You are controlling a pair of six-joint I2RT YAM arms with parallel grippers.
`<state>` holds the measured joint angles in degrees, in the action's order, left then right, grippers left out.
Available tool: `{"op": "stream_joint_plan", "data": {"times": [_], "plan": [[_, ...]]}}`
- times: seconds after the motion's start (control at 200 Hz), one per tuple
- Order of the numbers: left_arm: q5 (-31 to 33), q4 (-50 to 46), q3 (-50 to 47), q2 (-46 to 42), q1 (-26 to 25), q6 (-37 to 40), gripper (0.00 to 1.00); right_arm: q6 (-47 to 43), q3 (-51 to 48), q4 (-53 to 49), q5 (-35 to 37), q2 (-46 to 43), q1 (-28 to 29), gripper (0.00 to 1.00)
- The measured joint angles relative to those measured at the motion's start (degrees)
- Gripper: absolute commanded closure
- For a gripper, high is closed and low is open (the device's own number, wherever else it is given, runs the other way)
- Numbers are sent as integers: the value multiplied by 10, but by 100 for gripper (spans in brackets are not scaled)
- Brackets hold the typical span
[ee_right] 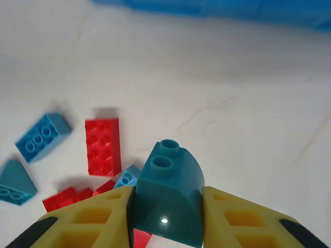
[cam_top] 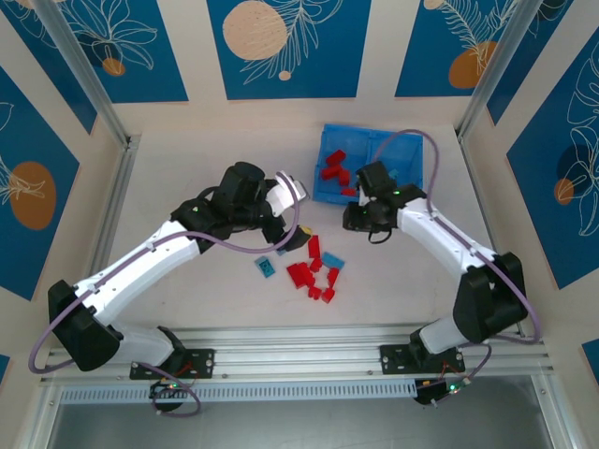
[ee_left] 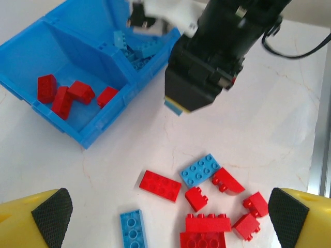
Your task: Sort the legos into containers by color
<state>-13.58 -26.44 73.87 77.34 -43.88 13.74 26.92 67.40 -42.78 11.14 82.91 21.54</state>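
Teal curved two-stud plastic brick [ee_right: 165,175] is clamped in the right hand [ee_right: 168,206], lower centre. Its rounded face may slip free before reaching the shallow blue plastic tray [ee_right: 217,10], top edge. Left hand [ee_left: 170,217] stands wide and empty.

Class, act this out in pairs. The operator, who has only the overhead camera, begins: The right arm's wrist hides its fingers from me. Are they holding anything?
Observer: Yes. The right fingers are shut on a blue brick with a rounded top and two studs.
Operator: And the left ones?
Observer: The left fingers are wide open with nothing between them, facing the loose bricks on the table.
Operator: I can't make out the right compartment of the tray. What is in it?
Observer: The tray holds light blue bricks there, across the divider from the red bricks.
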Motion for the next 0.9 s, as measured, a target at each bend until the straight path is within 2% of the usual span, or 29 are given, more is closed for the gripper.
{"op": "stream_joint_plan", "data": {"times": [0.195,0.42,0.56,0.71,0.9], "plan": [[-4,20,4,12,-3,-14,0,-20,95,-8,4,16,-103,65],[-2,20,9,18,-4,-29,0,-41,241,0,2,165,-188,64],[24,16,9,17,-6,-59,0,-45,357,-12,-3,294,-206,62],[56,8,9,15,-6,-93,0,-43,505,-49,-11,421,-209,50],[95,-1,9,-3,-7,-133,0,-43,599,-101,-20,474,-209,48]]}}
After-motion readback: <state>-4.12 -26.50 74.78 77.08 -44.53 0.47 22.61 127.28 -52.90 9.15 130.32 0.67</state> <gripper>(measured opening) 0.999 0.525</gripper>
